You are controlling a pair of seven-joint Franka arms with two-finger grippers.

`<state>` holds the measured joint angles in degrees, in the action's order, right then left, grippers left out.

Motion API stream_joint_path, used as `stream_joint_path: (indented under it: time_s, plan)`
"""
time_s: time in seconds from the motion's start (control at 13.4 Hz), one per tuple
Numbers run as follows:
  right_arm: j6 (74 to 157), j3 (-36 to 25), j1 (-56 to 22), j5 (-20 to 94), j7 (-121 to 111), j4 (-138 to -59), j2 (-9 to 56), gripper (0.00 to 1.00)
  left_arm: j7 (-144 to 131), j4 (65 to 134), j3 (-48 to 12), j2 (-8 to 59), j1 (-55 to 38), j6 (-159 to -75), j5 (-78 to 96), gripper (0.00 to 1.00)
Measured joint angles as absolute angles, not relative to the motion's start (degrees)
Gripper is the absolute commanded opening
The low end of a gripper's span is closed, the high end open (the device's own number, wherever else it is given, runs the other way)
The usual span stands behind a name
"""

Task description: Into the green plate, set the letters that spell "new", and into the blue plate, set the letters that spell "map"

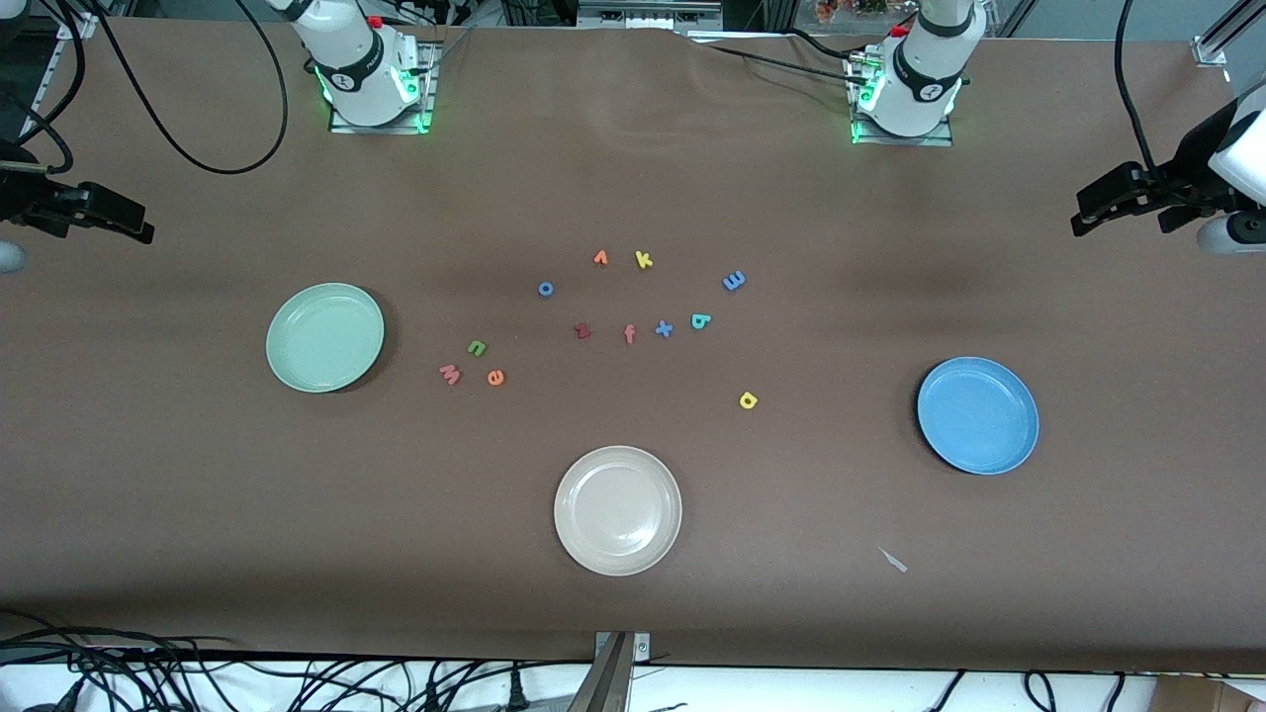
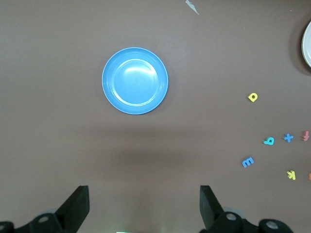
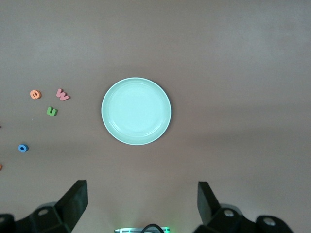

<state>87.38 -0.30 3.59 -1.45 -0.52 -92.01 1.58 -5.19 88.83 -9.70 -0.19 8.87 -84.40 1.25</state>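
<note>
both claws, the left claw [image 2: 144, 208] and right claw [image 3: 142, 206], hang spread and empty. the letters, like the w [image 1: 450, 374] in the frame's middle, look light, soft and thin (pinch across the edges).

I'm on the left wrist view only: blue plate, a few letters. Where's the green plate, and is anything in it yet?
Observer: The green plate sits toward the right arm's end of the table, with nothing in it.
Operator: And the letters for "new"?
Observer: The green n, orange e and pinkish-red w lie clustered on the table beside that plate, toward the table's middle.
Operator: My left gripper hangs open by the blue plate. What about the right one?
Observer: The right gripper hangs open over bare table at the right arm's end, beside the green plate, holding nothing.
</note>
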Motion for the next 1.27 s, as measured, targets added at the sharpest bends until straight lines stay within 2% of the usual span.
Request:
stream_joint_path:
  time_s: [1.27]
  plan:
    - [89.04,-0.47,3.62,-1.46,-0.52,-92.01,1.57,1.00,-5.19,88.89,-9.70,-0.18,8.87,-84.33,1.25,1.00]
